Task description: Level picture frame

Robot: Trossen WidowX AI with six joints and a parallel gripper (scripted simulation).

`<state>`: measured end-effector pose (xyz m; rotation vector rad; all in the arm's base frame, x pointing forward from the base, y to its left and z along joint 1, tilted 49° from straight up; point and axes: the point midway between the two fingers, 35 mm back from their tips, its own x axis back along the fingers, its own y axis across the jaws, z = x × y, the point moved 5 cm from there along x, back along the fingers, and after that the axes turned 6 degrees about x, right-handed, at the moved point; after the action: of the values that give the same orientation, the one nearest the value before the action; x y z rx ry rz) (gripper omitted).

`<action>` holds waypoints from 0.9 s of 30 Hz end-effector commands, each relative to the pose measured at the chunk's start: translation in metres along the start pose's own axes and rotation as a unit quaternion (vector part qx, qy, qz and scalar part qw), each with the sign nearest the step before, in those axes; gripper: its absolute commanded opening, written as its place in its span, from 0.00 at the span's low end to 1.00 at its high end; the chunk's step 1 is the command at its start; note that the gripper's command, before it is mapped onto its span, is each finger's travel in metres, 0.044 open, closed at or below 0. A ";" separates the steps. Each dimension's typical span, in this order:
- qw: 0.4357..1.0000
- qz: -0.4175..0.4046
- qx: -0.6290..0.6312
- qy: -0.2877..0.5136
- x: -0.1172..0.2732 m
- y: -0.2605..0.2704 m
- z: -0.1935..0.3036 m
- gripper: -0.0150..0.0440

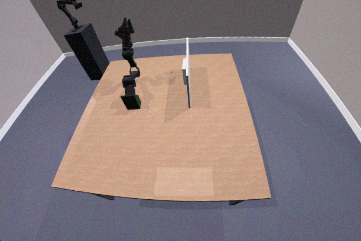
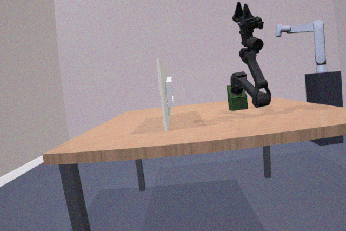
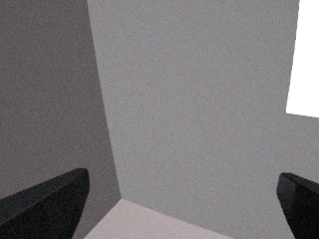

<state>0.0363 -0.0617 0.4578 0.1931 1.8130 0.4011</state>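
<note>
We seem to be in a robotics lab: a black robot arm (image 1: 127,53) (image 2: 255,66) stands on a wooden table (image 1: 175,145) (image 2: 111,136), another arm on a dark pedestal (image 1: 87,51) (image 2: 324,88) nearby.

On the desk (image 1: 163,145) (image 2: 178,139) stands the upright panel (image 1: 188,86) (image 2: 161,94). The picture frame (image 1: 184,70) (image 2: 169,91) is on the panel's side which faces the robot arm (image 1: 127,53) (image 2: 252,63). This arm stands on its base block (image 1: 132,103) (image 2: 238,103), well apart from the panel. Beyond the desk is a pedestal (image 1: 87,51) (image 2: 324,88), with another arm (image 1: 68,12) (image 2: 319,42) on it.
</note>
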 end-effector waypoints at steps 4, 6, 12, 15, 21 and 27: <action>0.996 0.030 -0.083 0.012 0.005 -0.009 0.008 0.75; 0.987 0.056 -0.147 0.023 0.009 -0.016 0.016 0.69; 0.935 0.140 -0.317 0.071 0.029 -0.032 0.047 0.69; 0.897 0.184 -0.389 0.100 0.041 -0.037 0.065 0.69; 0.806 0.272 -0.498 0.169 0.074 -0.038 0.100 0.69; 0.704 0.355 -0.563 0.248 0.114 -0.032 0.131 0.69</action>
<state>0.1244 -0.0433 0.3366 -0.1319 1.5982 2.0225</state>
